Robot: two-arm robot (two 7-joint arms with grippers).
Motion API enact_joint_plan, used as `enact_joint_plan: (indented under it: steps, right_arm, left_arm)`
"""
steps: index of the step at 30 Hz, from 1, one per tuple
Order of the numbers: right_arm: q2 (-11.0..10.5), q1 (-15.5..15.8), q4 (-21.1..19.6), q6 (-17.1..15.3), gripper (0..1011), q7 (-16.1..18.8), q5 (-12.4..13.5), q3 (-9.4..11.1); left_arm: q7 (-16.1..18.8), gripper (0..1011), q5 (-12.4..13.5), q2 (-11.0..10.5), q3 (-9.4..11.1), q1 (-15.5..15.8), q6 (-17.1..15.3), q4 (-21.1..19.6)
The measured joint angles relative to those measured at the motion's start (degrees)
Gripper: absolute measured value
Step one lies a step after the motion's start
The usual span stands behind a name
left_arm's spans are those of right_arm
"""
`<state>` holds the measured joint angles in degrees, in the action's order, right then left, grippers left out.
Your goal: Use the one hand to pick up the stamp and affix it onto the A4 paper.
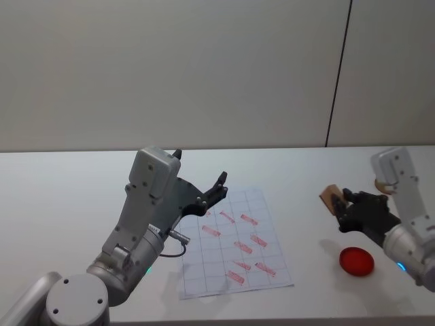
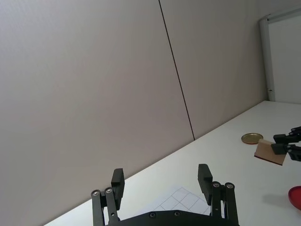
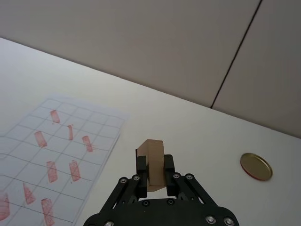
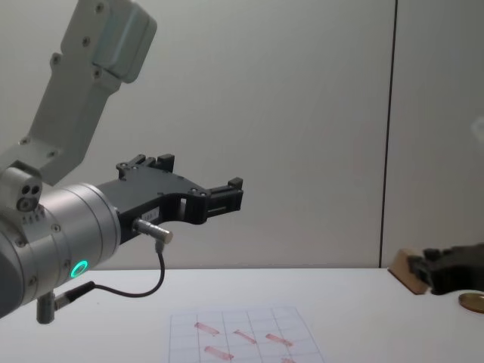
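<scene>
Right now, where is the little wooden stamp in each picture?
Head view: the stamp is at the right, held by the right gripper.
Left wrist view: far right, beside the gold lid.
Right wrist view: bottom middle, clamped in that gripper.
Chest view: lower right edge.
Shared landmark: the paper with red marks; the left gripper, open, is raised near it.

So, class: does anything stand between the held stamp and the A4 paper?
Nothing visible lies between the stamp, held by the right gripper, and the A4 paper; the left gripper, fingers open, hangs over the paper's far left corner.
</scene>
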<state>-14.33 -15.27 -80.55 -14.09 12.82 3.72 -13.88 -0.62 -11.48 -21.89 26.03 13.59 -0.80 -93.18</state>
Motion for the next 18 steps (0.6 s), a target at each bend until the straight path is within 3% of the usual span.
enact_joint_plan:
  steps: [6, 18]
  right_arm:
    - [1.1, -1.54, 1.88, 0.68, 204, 2.95, -2.05, -1.21]
    - [4.71, -6.64, 10.33, 2.91, 203, 6.67, -7.69, -4.29]
  left_arm:
    - [0.0, 993, 0.0, 0.0, 0.0, 0.0, 0.0, 0.0]
    - [0.0, 993, 0.0, 0.0, 0.0, 0.0, 0.0, 0.0]
